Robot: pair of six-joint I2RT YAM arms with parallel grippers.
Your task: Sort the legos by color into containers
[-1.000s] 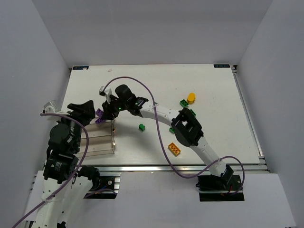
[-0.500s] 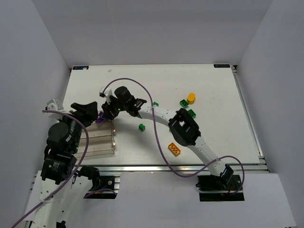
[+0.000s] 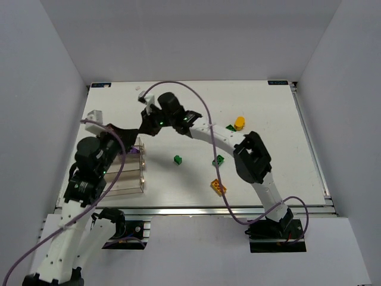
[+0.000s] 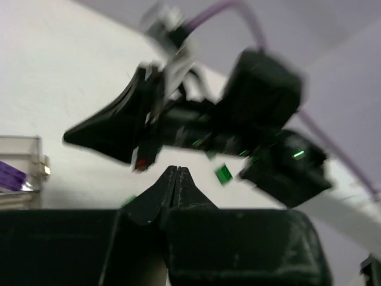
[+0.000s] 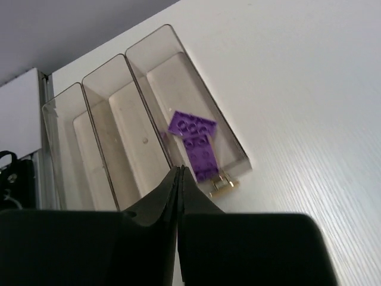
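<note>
- My right claw (image 5: pixel 178 173) is closed on nothing and hangs above the end bin (image 5: pixel 172 83).
- My left claw (image 4: pixel 172 173) is pinched shut too, and empty.
- The purple legos lie inside that bin, so purple looks done.
- Next I'd open wide, drop straight over the nearest green lego (image 3: pixel 177 159), and keep the arms apart.

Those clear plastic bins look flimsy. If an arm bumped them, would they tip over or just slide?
Probably slide: the clear bins are low and long, sitting flat on the smooth white table. They are likely light, since only two flat purple lego pieces show inside. Their thin walls may flex a little if squeezed.
</note>
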